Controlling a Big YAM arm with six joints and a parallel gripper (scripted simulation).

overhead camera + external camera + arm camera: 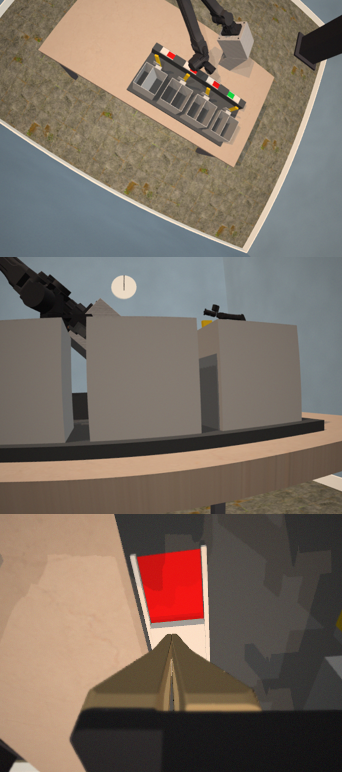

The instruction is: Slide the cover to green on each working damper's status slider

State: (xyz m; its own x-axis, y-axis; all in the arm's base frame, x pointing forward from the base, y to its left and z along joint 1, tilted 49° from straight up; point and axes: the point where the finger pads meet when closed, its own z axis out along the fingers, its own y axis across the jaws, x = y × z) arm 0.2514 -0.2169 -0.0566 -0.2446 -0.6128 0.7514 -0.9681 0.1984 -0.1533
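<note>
Four grey open-topped dampers (150, 80) (176, 95) (200, 109) (224, 127) stand in a row on a dark base (171, 70), each with a yellow lever (157, 59) (187, 76) (207, 90) (233, 108). On the rail in front, the first slider (171, 55) and the third slider (215, 85) show red, and the fourth slider (230, 95) shows green. My gripper (191, 69) (171, 642) is shut and empty. Its tip rests at the cream cover (175, 631) of the second slider, whose red field (172, 584) lies just ahead.
The base lies on a tan table (96, 41) (165, 467). The arm's grey pedestal (236, 41) stands behind the rail. A black post (317, 44) is off the table at the right. In the exterior view the dampers' grey backs (143, 375) (256, 373) hide the sliders.
</note>
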